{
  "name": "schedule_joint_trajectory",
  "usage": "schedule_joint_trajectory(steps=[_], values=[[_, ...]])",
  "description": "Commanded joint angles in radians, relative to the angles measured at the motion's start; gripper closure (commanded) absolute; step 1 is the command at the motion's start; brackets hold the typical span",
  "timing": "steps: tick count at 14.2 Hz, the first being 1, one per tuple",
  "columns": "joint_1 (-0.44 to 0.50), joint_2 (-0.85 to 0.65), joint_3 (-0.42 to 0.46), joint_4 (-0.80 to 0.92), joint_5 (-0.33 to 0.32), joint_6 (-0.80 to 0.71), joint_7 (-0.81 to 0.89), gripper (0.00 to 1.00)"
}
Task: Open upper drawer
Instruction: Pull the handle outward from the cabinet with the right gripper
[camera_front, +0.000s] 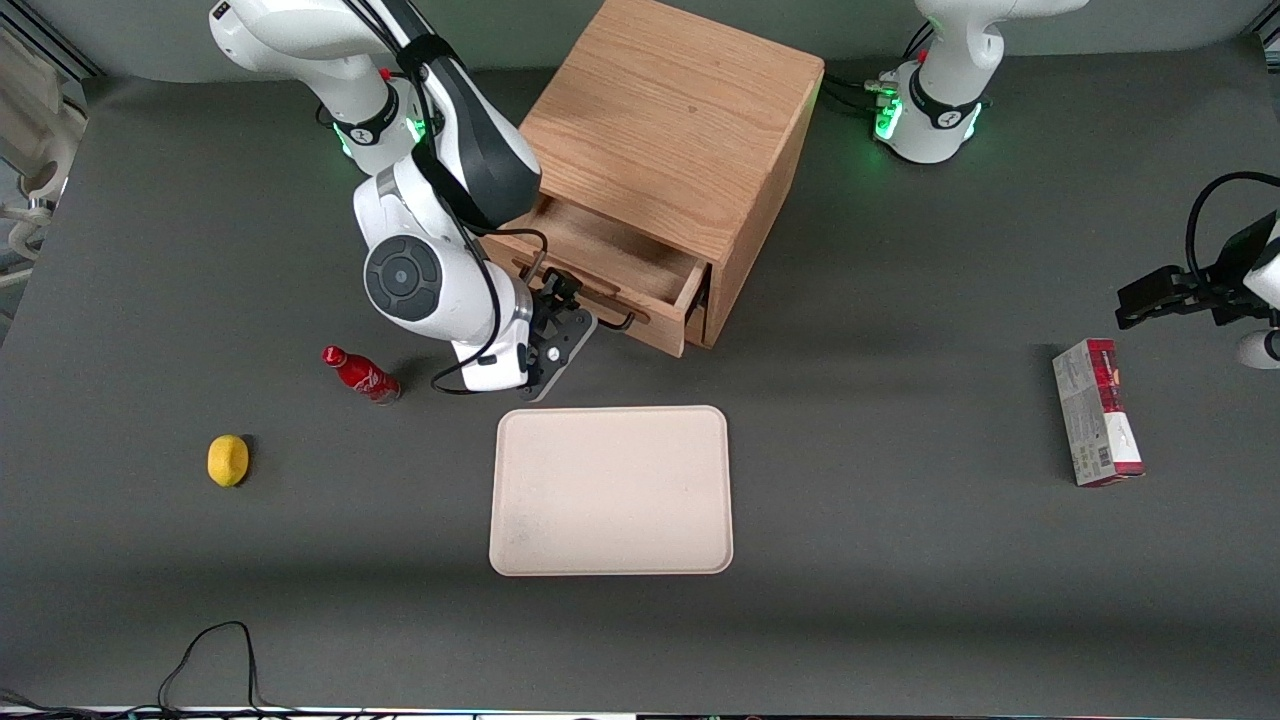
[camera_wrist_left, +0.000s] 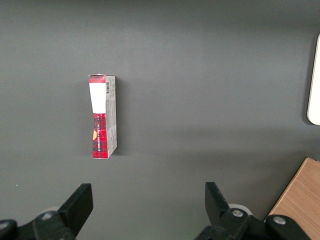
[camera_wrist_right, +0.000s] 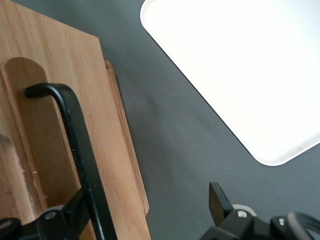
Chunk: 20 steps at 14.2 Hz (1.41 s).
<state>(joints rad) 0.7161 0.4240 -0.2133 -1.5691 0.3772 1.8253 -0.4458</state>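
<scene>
The oak cabinet (camera_front: 670, 130) stands at the back middle of the table. Its upper drawer (camera_front: 610, 265) is pulled partly out, and its bare wooden inside shows. A thin black bar handle (camera_front: 612, 318) runs along the drawer's front. My right gripper (camera_front: 562, 322) is at that handle, in front of the drawer. In the right wrist view the handle (camera_wrist_right: 80, 150) crosses the drawer front (camera_wrist_right: 65, 65) close beside one finger, while the other finger (camera_wrist_right: 218, 200) stands far off it over the grey table. The gripper (camera_wrist_right: 147, 207) is open and one finger is hooked behind the bar.
A cream tray (camera_front: 610, 490) (camera_wrist_right: 235, 65) lies just nearer the front camera than the gripper. A red bottle (camera_front: 360, 373) and a lemon (camera_front: 228, 460) lie toward the working arm's end. A red and white box (camera_front: 1097, 412) (camera_wrist_left: 102, 115) lies toward the parked arm's end.
</scene>
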Motion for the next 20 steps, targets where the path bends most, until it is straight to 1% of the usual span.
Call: schedule_joint_trajectory(steps=[1,7,11,20], values=[[-0.021,0.018,0.003,0.018,0.014,0.008,-0.025,0.0],[-0.03,0.052,0.003,0.052,0.015,0.017,-0.051,0.0],[-0.07,0.071,0.005,0.073,0.019,0.019,-0.051,0.0],[-0.087,0.098,0.005,0.123,0.028,0.016,-0.063,0.0]])
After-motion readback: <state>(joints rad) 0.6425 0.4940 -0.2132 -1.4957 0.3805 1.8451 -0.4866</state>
